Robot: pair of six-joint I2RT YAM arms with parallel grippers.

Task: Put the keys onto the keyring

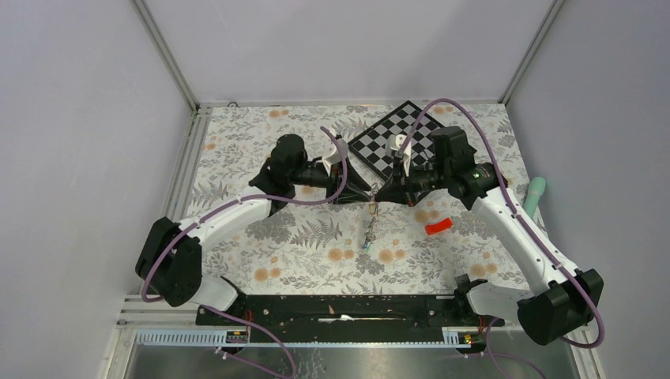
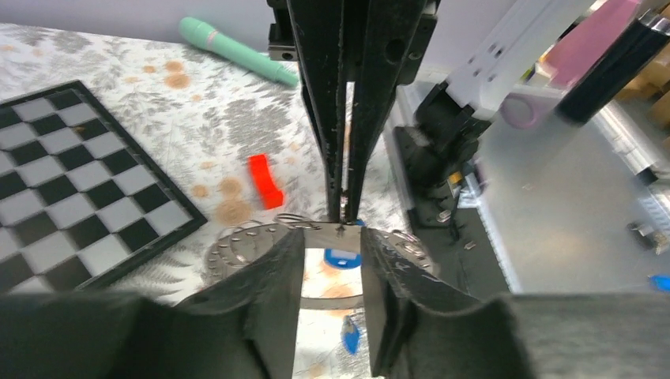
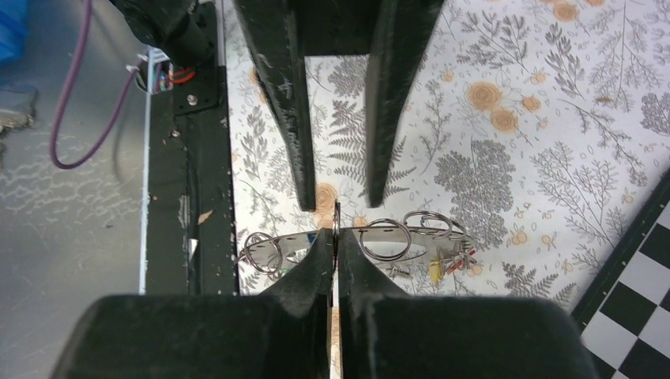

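Top external: two grippers nose to nose above mid-table. Right gripper [image 3: 336, 237] pinched shut on the one keyring [image 2: 336, 234] (thin, metallic). Left gripper [image 2: 332, 241] fingers apart, keyring between. Keys [image 1: 369, 233] dangling beneath, number unclear. One red block [image 1: 438, 227], one chequered board [image 1: 403, 134].

Mid-table is blocked where the left gripper [image 1: 359, 189] and right gripper [image 1: 385, 192] meet nose to nose at the keyring [image 2: 241, 246], keys [image 1: 368, 233] strung out nearward — chequered board [image 1: 399, 130] just behind, red block [image 1: 438, 227] near right — while the floral table [image 1: 300, 253] in front lies open.
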